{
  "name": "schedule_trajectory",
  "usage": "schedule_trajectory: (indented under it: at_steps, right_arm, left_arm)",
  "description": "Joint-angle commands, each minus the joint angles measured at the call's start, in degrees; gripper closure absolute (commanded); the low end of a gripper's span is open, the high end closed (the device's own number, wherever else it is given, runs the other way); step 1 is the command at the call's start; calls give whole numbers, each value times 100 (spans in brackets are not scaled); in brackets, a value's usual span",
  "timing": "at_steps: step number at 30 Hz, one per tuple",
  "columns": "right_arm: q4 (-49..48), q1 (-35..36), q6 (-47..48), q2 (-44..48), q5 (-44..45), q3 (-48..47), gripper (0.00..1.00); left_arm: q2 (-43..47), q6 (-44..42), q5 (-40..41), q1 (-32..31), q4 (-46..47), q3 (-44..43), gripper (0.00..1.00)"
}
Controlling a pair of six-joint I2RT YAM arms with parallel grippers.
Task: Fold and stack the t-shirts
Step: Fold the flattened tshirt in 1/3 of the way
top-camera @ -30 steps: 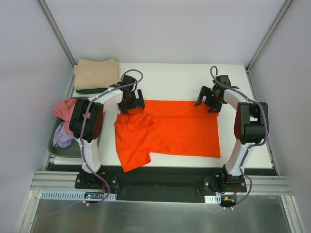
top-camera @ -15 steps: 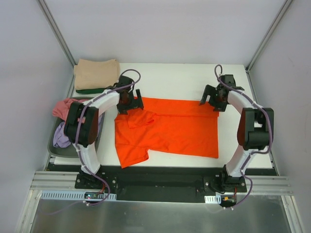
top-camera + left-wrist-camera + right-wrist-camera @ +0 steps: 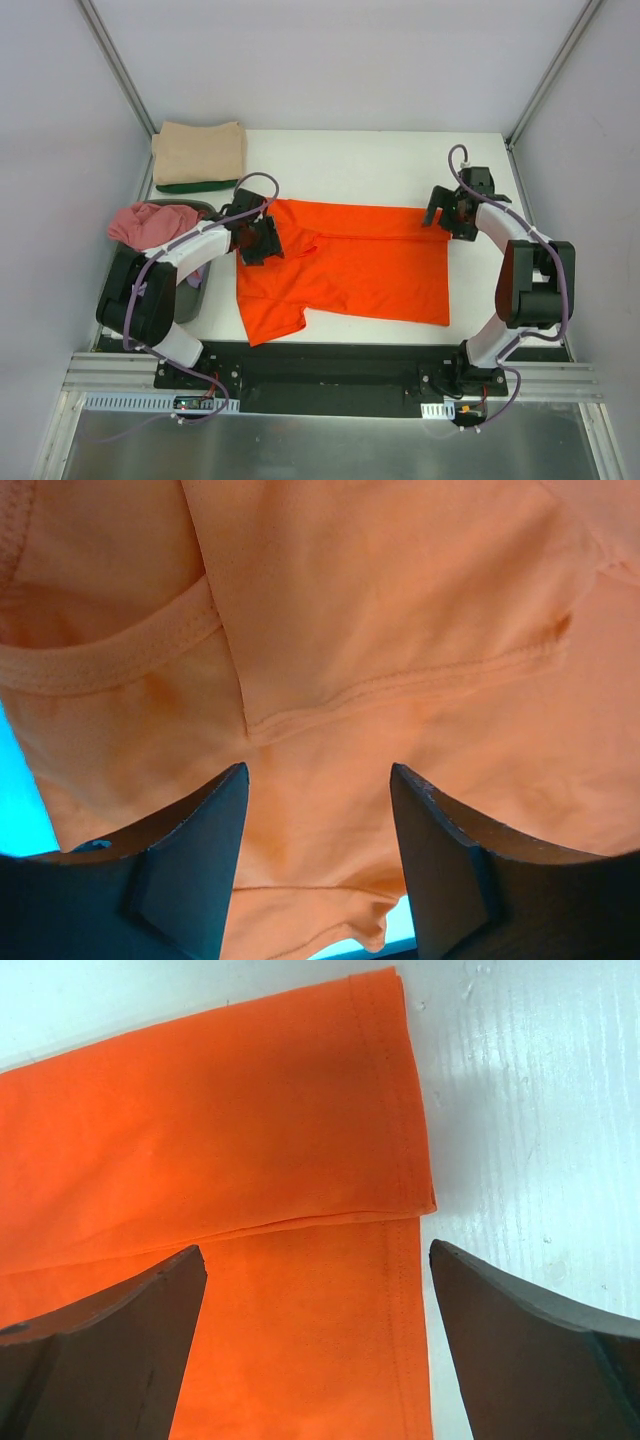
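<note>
Your shirt (image 3: 350, 275) lay lengthwise left to right: left end effector (image 3: 318, 775), parted, over its collar end; right end effector (image 3: 315, 1252), wide apart, over the hem corner.

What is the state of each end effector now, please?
Left end effector: open, jaws apart over the orange t-shirt, nothing gripped.
Right end effector: open, above the t-shirt's corner.
</note>
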State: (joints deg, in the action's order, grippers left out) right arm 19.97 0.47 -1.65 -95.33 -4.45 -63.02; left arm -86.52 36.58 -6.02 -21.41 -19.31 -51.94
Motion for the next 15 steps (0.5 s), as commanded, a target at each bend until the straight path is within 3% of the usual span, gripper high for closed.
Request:
schedule_trajectory:
  at_steps: [1, 8, 12, 15]
  right_arm:
    - [-239, -161, 33, -38, 111, 18, 4]
    - [-309, -302, -19, -179, 14, 53, 4]
    - [-327, -319, -20, -284, -47, 18, 4]
    - [-309, -319, -20, -363, -47, 1, 4]
  left_arm:
    - [-321, 78, -127, -39, 226, -44, 45]
    - [-629, 121, 13, -39, 217, -114, 48]
    - [-726, 148, -48, -39, 235, -202, 61]
    - [-708, 130, -101, -39, 243, -272, 62]
